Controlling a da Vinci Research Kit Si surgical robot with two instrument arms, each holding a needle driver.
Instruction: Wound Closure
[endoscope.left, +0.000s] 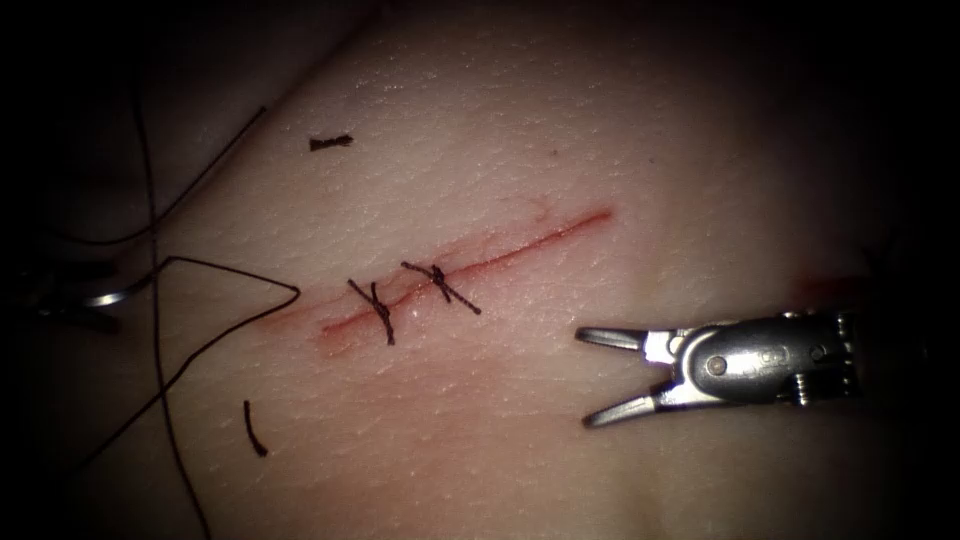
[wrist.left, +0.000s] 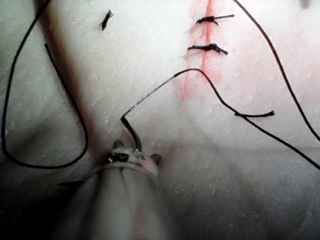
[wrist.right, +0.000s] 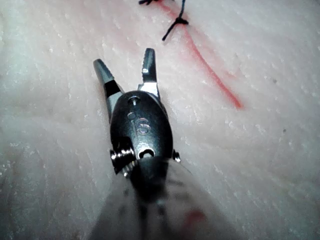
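Nearest: my right arm's silver needle driver (endoscope.left: 598, 378), jaws spread and empty, right of the thin red cut (endoscope.left: 520, 245) in the pale pork tissue (endoscope.left: 600, 130). Toward the tissue's left edge: my left arm's tool (wrist.left: 134, 150), seemingly open around the curved steel needle (endoscope.left: 118, 293), which lies clear of the tissue with black thread (endoscope.left: 296, 290) trailing loose. Farther: two knotted black stitches (endoscope.left: 372, 312) and stray cut ends (endoscope.left: 330, 142); I judge the cut's right stretch is unstitched, so the needle must cross over, avoiding the loops.

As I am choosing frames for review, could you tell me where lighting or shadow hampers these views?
Endoscope view: light pools on the cut, edges dark; the left claw, open around the needle left of the cut, outside the tissue, sits in shadow; glare on the open, empty right claw. Left wrist view: tissue strongly lit.
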